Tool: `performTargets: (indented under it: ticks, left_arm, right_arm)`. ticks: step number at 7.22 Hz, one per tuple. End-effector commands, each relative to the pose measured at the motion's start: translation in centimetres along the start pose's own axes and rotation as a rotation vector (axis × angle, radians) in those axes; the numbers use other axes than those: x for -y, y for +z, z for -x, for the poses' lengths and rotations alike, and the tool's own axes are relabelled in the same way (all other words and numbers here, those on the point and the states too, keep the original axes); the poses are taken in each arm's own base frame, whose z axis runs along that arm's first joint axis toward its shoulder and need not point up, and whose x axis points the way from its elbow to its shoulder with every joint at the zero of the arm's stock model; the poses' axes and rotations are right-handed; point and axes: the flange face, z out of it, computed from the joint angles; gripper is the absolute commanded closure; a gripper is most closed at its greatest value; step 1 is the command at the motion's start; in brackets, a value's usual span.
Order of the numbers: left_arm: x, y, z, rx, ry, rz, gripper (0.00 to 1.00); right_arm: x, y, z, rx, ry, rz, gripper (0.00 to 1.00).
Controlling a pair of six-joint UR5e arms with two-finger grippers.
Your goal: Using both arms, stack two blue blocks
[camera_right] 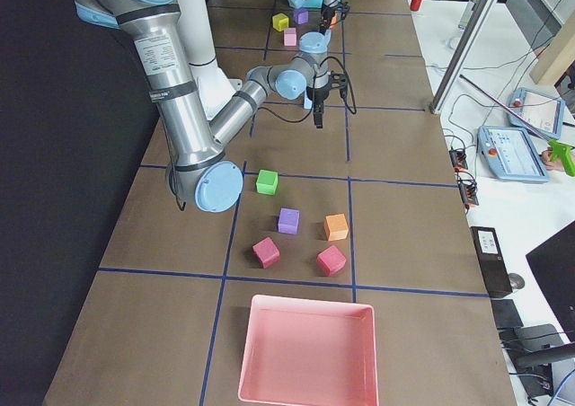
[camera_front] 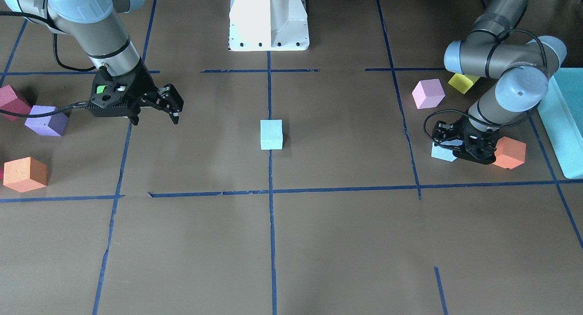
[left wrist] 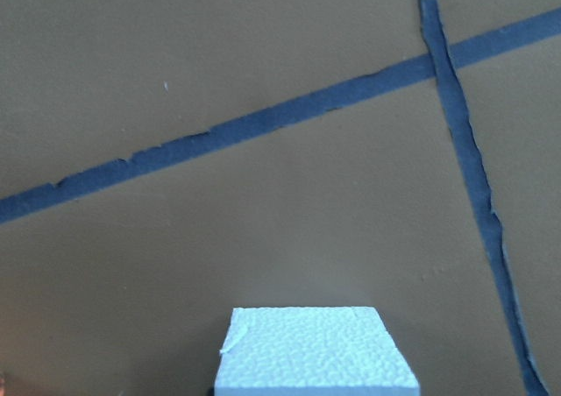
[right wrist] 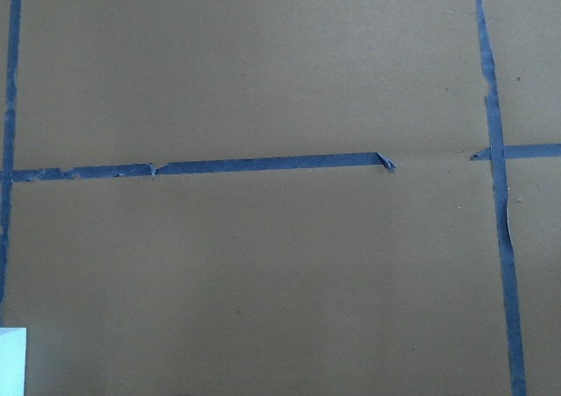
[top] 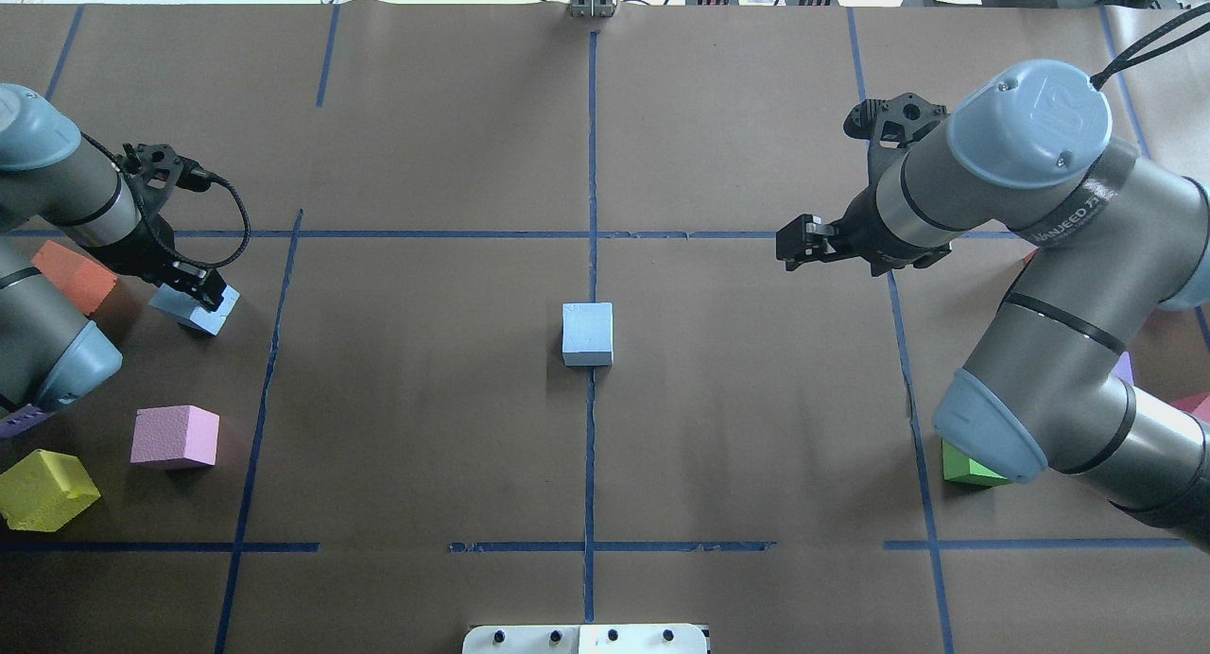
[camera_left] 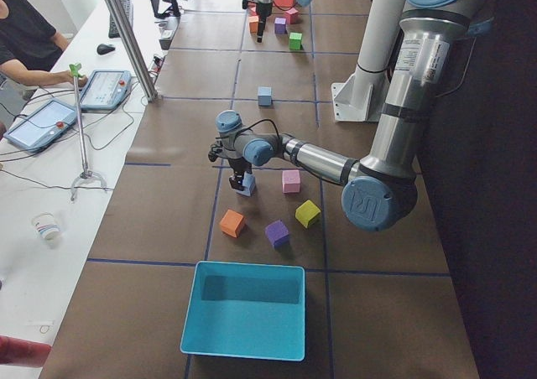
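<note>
Brown-papered tabletop [top: 425, 427] carries one blue block [top: 587, 331] at its centre and the second blue block [top: 213, 316] under the left end effector [top: 197, 293], whose grip I cannot tell, so it should clamp squarely and lift straight, while the right end effector [camera_front: 155, 119] hangs released, well apart.

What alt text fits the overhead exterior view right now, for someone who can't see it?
The left gripper is down at a blue block on the view's left, while the second blue block sits alone on the centre tape line. The right gripper hangs empty off to that block's right.
</note>
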Motion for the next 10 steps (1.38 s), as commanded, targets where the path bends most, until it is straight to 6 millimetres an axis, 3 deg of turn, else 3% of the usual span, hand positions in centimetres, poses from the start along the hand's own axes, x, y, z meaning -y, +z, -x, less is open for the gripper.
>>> performTargets:
  ticks: [1, 2, 3, 4, 5, 6, 7, 8, 9, 10]
  left_arm:
    - [3.3, -5.3, -6.0, -0.037, -0.091, -0.094, 0.57]
    - [5.8, -8.2, -13.0, -0.052, -0.095, -0.078, 0.58]
    - [6.7, -9.9, -20.4, -0.048, -0.105, -0.017, 0.58]
    - [7.4, -12.2, -27.0, -0.083, -0.152, -0.01, 0.58]
    - [5.9, -12.4, -34.4, -0.137, -0.195, 0.016, 0.59]
    - [5.2, -12.8, -40.0, -0.171, -0.19, 0.034, 0.59]
    - [4.9, -13.2, -42.9, -0.163, -0.172, 0.003, 0.58]
    - [6.2, -11.2, -44.4, -0.112, -0.178, -0.002, 0.58]
    - [7.9, -10.0, -45.5, -0.089, -0.191, 0.011, 0.58]
    - [8.1, -9.7, -45.5, -0.084, -0.192, 0.014, 0.58]
  right_arm:
    - [-0.3, 0.3, -2.0, -0.02, 0.01, 0.007, 0.0]
    - [-0.5, -0.4, -6.4, -0.054, -0.015, 0.003, 0.0]
    - [0.7, -1.4, -10.8, -0.087, -0.08, -0.002, 0.0]
    - [1.5, -2.0, -13.7, -0.102, -0.106, 0.006, 0.0]
    - [1.6, -2.2, -15.1, -0.112, -0.119, 0.01, 0.0]
    - [1.7, -2.1, -15.5, -0.117, -0.119, 0.012, 0.0]
    - [1.4, -1.8, -16.0, -0.125, -0.119, 0.02, 0.0]
    - [1.5, -1.5, -16.2, -0.123, -0.12, 0.019, 0.0]
    - [1.5, -0.7, -16.7, -0.117, -0.123, 0.012, 0.0]
    - [1.6, 0.0, -17.3, -0.104, -0.129, 0.002, 0.0]
